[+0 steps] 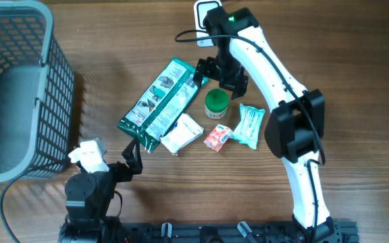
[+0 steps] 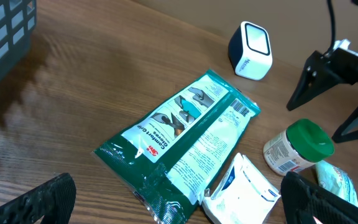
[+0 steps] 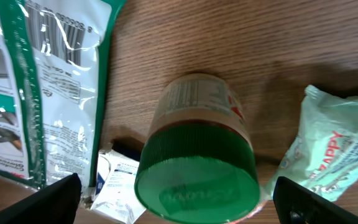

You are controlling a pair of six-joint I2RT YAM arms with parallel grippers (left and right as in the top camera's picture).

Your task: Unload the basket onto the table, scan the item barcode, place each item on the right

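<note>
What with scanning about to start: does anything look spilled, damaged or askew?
Nothing stands out: the green-lidded jar stands upright, lid on, and the glove pack and small packets look intact, nothing spilled.

**Overhead:** I look straight down on the whole counter (image 1: 113,40), with the arm bases at the bottom edge.
**Left wrist:** I look low and slantwise across the counter from the overhead frame's lower left. The left claw (image 2: 179,208) frames the bottom corners.
**Right wrist:** I look steeply down, very near, over the right claw (image 3: 179,202).

All three views share the green-lidded jar (image 3: 194,180) and the green packet (image 1: 161,104). The white scanner (image 2: 252,43) shows only in the overhead and left wrist views.
</note>
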